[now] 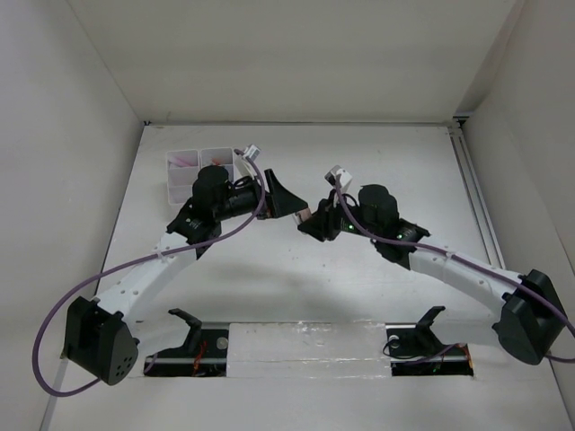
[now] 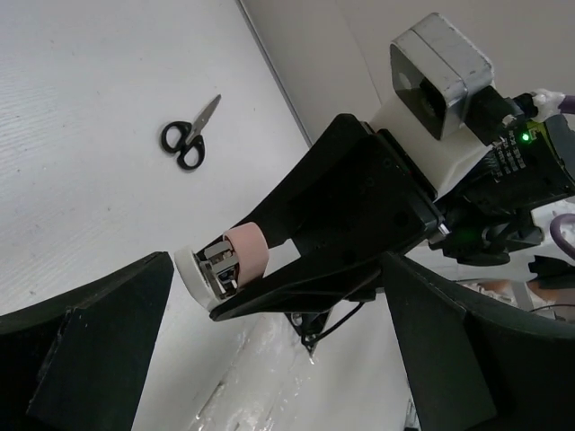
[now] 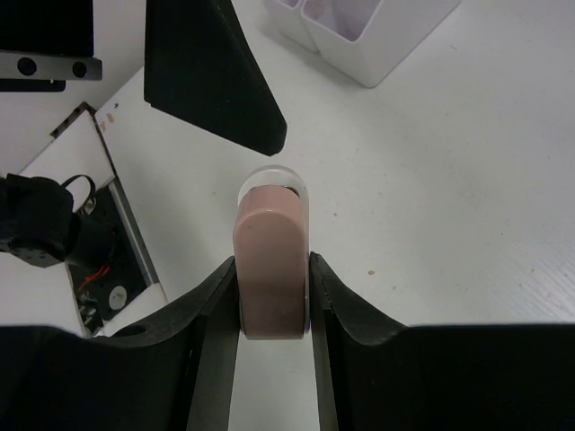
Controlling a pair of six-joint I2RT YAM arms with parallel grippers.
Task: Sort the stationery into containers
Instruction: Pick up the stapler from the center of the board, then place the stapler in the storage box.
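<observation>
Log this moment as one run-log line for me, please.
right gripper: shut on pink item | left gripper: open, facing it | scissors: loose on table | tray: back left

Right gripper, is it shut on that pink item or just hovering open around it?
The right gripper is shut on the pink item: in its wrist view both fingers press flat against its sides, no gap.
</observation>
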